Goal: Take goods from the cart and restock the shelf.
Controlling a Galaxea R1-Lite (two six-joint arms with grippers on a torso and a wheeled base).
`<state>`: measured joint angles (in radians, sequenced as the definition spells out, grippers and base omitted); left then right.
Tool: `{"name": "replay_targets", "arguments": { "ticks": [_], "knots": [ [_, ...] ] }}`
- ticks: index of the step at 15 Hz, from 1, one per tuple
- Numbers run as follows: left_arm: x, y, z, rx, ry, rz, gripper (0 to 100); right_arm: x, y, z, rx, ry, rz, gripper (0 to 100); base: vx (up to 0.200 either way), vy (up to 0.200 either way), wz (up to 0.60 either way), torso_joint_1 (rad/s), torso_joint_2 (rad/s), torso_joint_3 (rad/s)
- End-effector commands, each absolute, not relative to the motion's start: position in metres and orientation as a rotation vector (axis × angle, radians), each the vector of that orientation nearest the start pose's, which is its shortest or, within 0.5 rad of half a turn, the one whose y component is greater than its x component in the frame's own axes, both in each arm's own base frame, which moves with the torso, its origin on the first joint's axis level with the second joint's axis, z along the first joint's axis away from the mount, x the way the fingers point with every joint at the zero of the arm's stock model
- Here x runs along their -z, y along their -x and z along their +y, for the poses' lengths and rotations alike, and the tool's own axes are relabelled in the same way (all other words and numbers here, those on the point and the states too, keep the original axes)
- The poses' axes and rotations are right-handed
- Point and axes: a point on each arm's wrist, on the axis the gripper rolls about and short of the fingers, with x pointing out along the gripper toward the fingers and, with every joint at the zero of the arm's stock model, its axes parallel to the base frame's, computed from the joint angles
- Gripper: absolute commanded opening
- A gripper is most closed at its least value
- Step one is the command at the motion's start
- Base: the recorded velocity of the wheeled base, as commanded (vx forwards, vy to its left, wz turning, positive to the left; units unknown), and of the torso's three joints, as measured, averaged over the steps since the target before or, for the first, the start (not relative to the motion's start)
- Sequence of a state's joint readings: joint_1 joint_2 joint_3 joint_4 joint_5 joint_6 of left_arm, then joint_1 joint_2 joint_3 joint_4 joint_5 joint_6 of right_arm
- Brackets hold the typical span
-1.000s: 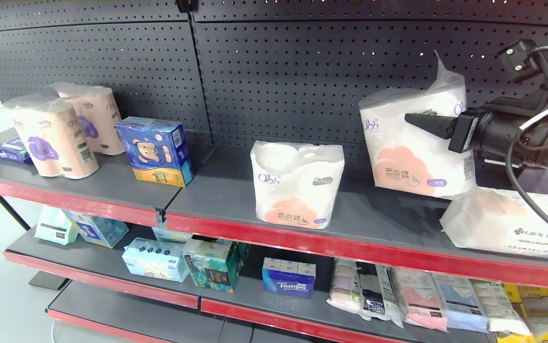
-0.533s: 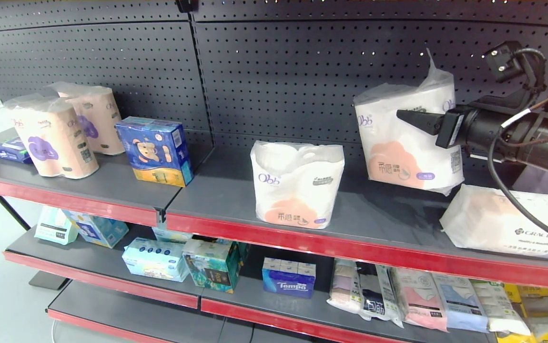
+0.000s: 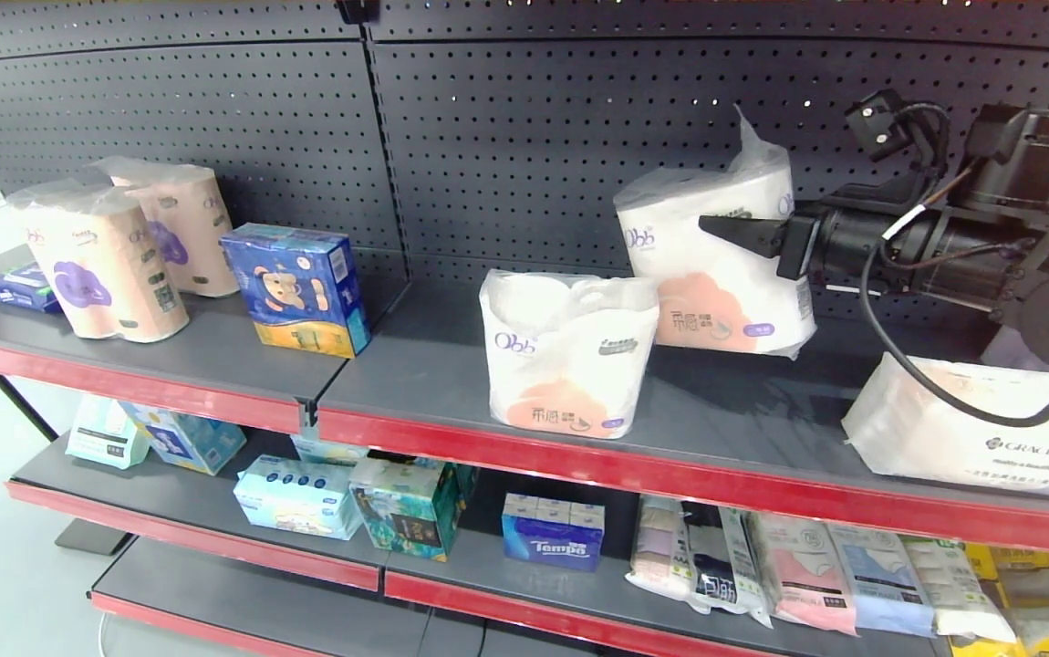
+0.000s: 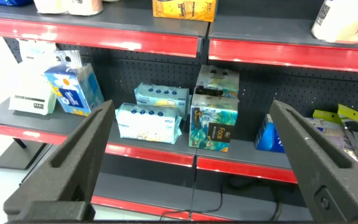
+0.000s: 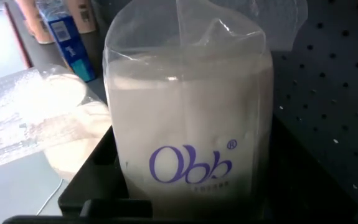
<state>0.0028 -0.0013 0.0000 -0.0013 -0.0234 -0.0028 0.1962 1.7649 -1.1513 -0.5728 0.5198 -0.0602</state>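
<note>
Right gripper (image 3: pixel 734 235) is clamping the tissue-roll pack (image 3: pixel 689 301) by its sides, holding it upright, seemingly just above the top shelf (image 3: pixel 743 411) behind the matching pack (image 3: pixel 568 351), likely for back-row placement; left gripper (image 4: pixel 191 106) is hanging spread and empty.

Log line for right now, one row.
right gripper: shut on toilet paper pack, over top shelf | left gripper: open, empty

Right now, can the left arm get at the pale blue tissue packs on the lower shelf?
Probably yes: the left tool is open, empty and faces the pale blue tissue packs, with nothing in view between them.
</note>
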Motion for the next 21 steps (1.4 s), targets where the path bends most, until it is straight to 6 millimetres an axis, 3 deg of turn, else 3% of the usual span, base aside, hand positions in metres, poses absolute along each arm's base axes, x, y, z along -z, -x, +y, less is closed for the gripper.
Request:
{"name": "replay_targets", "arguments": {
  "ticks": [1, 7, 21],
  "knots": [
    [-0.076, 0.023, -0.001, 0.020, 0.003, -0.002, 100, -0.238, -0.356, 0.083, -0.730, 0.049, 0.048, 0, 0.000, 0.000, 0.00, 0.000, 0.00, 0.000],
    [-0.076, 0.023, -0.001, 0.020, 0.003, -0.002, 100, -0.231, -0.384, 0.097, -0.820, 0.049, 0.032, 0, 0.000, 0.000, 0.00, 0.000, 0.00, 0.000],
    [-0.076, 0.023, -0.001, 0.021, 0.003, -0.002, 100, -0.206, -0.424, 0.115, -1.006, 0.052, 0.028, 0, 0.000, 0.000, 0.00, 0.000, 0.00, 0.000]
  ]
}}
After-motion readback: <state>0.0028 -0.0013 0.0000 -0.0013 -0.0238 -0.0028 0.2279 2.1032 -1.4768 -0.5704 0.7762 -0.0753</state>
